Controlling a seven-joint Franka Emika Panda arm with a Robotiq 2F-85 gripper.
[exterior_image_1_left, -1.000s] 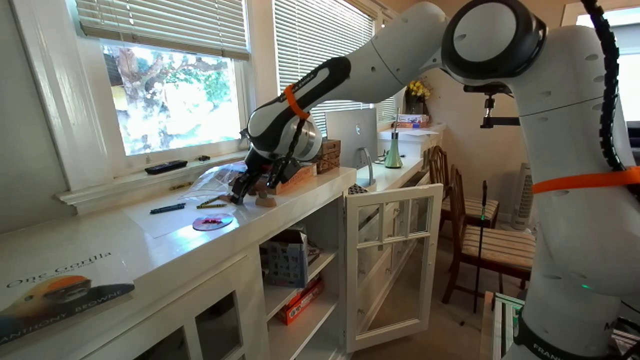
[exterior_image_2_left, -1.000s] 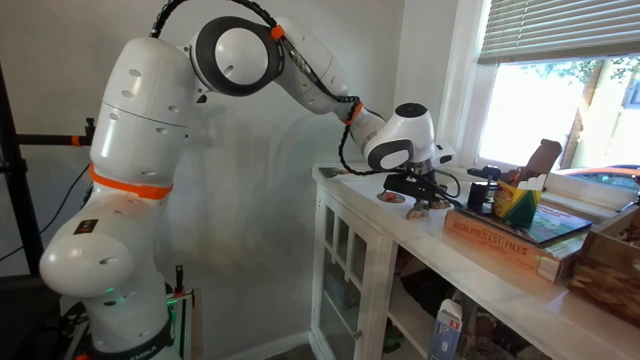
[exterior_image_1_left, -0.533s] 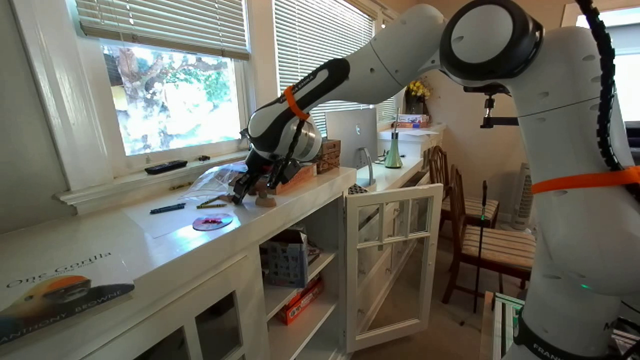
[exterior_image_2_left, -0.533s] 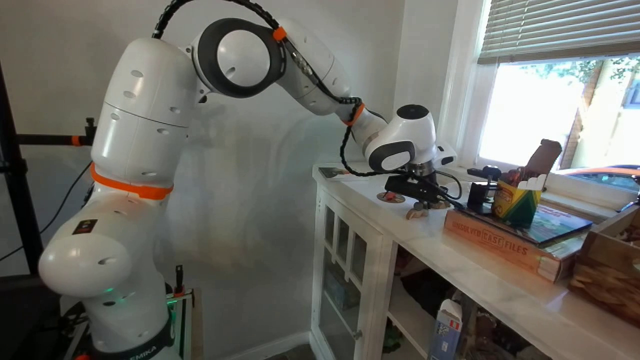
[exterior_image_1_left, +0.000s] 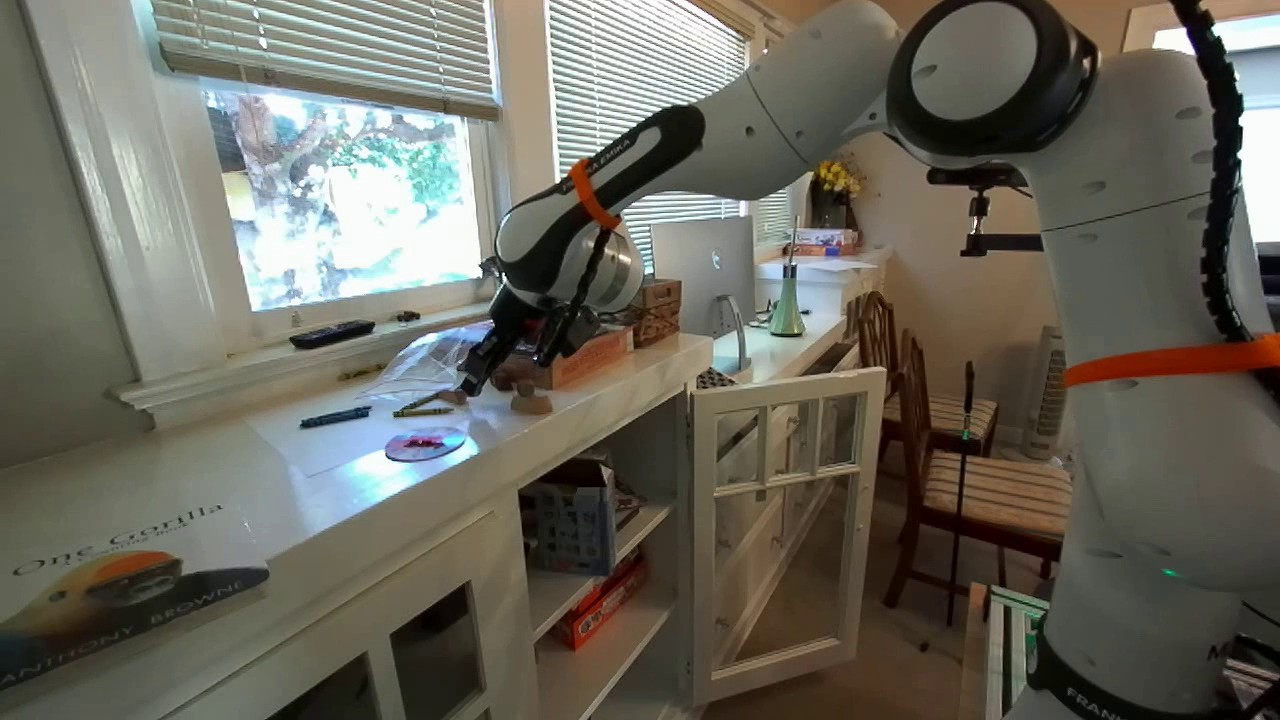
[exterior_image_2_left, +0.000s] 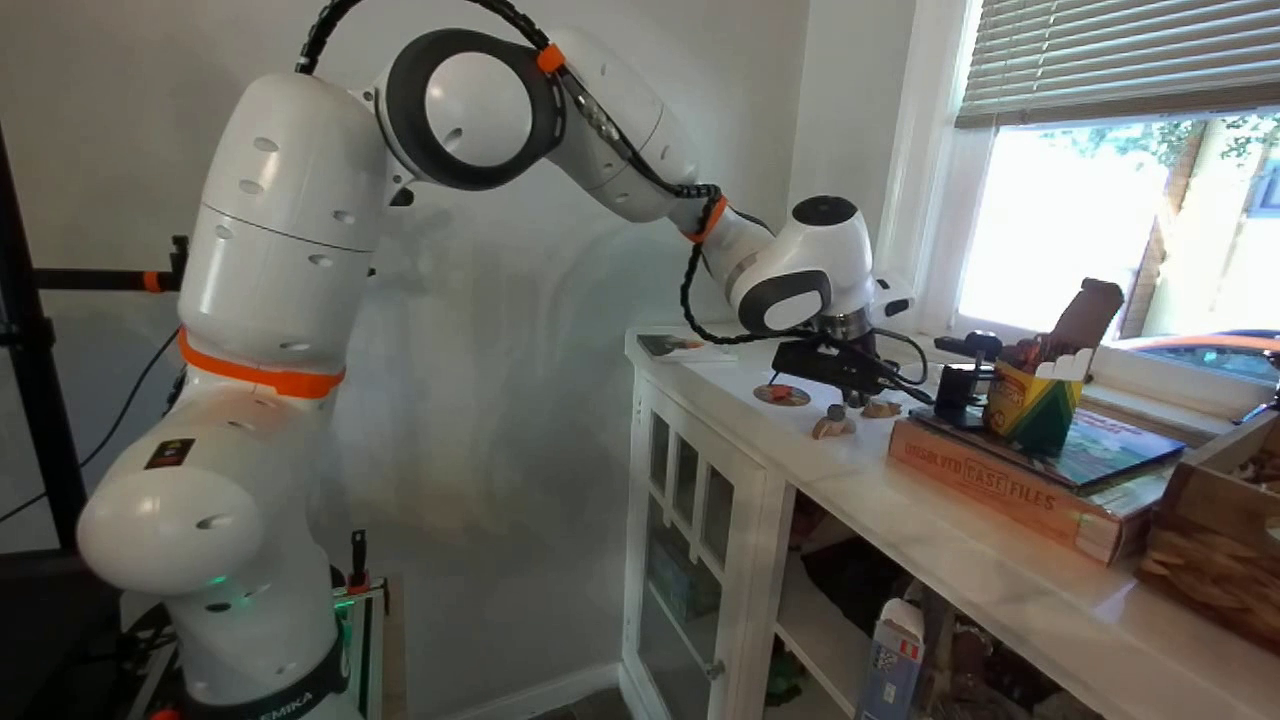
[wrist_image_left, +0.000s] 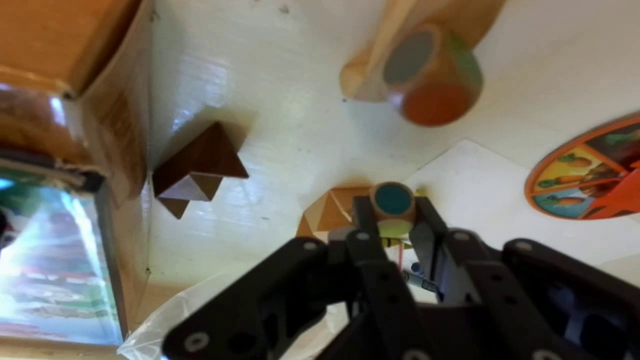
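Note:
My gripper (wrist_image_left: 395, 212) is shut on a small wooden die (wrist_image_left: 393, 199) whose faces carry round coloured spots, teal and yellow-green showing. A faceted wooden piece (wrist_image_left: 330, 210) lies below and beside the left finger. Farther up in the wrist view, a second wooden die (wrist_image_left: 435, 75) with grey and red spots stands on another wooden piece (wrist_image_left: 362, 75); in an exterior view this die (exterior_image_2_left: 835, 411) is just beside the gripper (exterior_image_2_left: 856, 396). A brown pyramid-shaped piece (wrist_image_left: 200, 170) sits at left. In an exterior view the gripper (exterior_image_1_left: 508, 370) hangs just above the countertop.
A round picture disc (exterior_image_1_left: 425, 444) with something red on it lies on white paper (exterior_image_1_left: 300, 445). Crayons (exterior_image_1_left: 335, 417), a clear plastic bag (exterior_image_1_left: 425, 362), an orange box (exterior_image_2_left: 1000, 490), a crayon box (exterior_image_2_left: 1035, 410) and a wooden crate (exterior_image_2_left: 1215, 530) surround the spot. A cabinet door (exterior_image_1_left: 790, 530) stands ajar below.
The gripper fingers have drawn closer together, and the gripper has risen slightly off the countertop. The second die and the disc have stayed where they were.

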